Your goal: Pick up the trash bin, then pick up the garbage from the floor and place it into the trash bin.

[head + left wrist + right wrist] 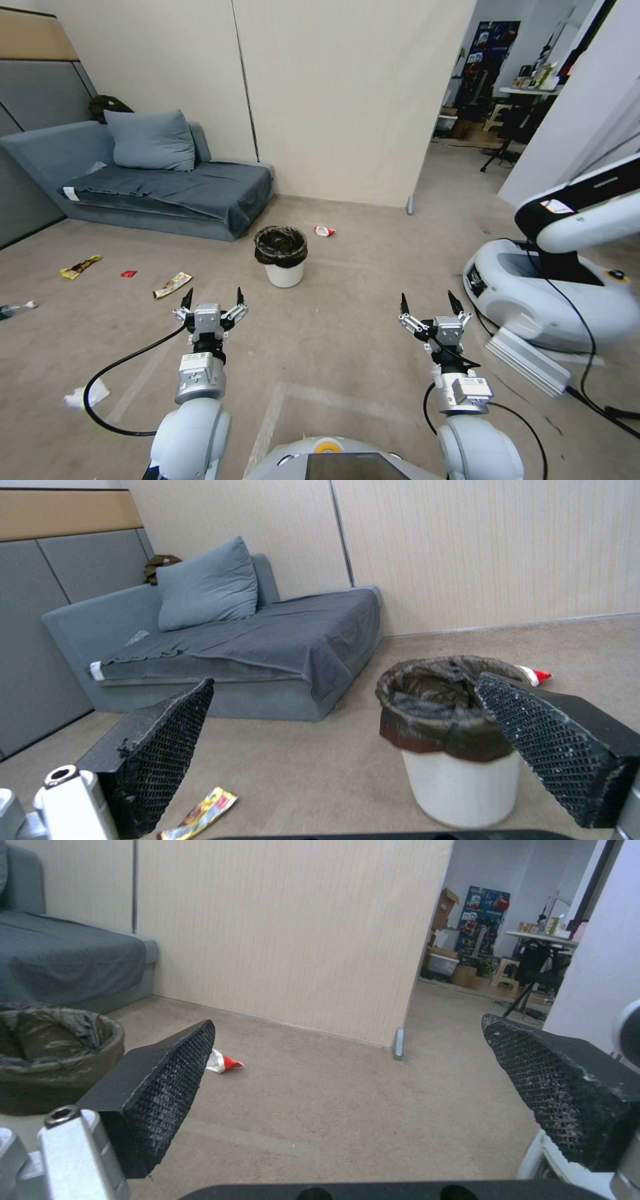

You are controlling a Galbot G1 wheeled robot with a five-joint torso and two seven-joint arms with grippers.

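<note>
The trash bin (pixel 283 257) is a small white bucket with a black bag over its rim, standing upright on the carpet ahead. My left gripper (pixel 213 297) hangs open above the floor, nearer than the bin and to its left; the left wrist view has the bin (pixel 460 780) just ahead by one finger. My right gripper (pixel 431 304) is open too, well to the bin's right. Garbage lies scattered: a red-white packet (pixel 324 231) behind the bin, a yellow wrapper (pixel 173 285), another yellow wrapper (pixel 80 266), a red scrap (pixel 128 273), a white tissue (pixel 89 395) and a clear bottle (pixel 17 309).
A grey sofa (pixel 160 187) with a cushion stands against the wall at the left. Another white robot base (pixel 547 293) with cables sits close on the right. A doorway (pixel 480 133) opens to a further room at the back right.
</note>
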